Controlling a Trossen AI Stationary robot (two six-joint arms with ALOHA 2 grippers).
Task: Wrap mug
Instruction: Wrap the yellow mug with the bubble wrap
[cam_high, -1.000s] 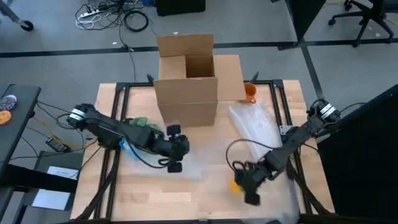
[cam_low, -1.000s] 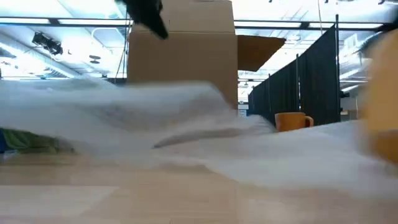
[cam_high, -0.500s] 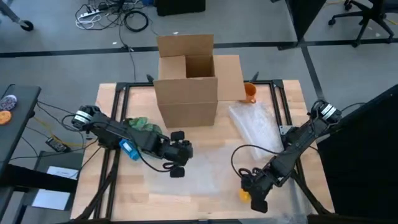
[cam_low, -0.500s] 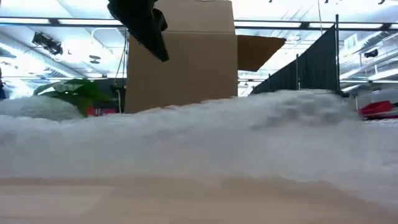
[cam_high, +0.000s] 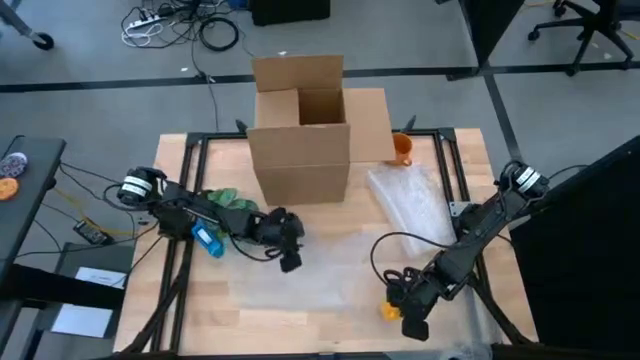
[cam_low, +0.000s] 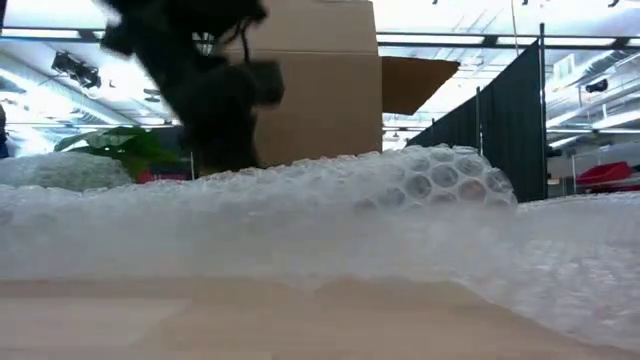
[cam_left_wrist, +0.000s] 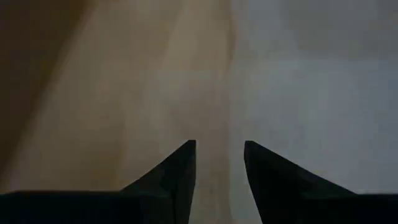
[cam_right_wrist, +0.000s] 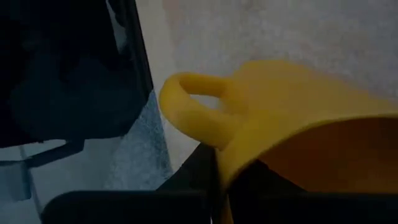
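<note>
The right gripper (cam_high: 405, 312) grips the yellow mug (cam_right_wrist: 292, 124) at the bubble wrap's (cam_high: 330, 275) near-right corner; the sheet spreads leftward toward the slightly parted, empty left gripper (cam_high: 288, 250)

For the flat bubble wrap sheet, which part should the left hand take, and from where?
Its far edge: the bubble wrap sheet lies flat on the table, so only an edge gives purchase. The left hand, open, hovers there; come down from above and pinch.

Bubble wrap (cam_low: 330, 215) hides the table; left hand (cam_low: 205, 95) seems blurred.
</note>
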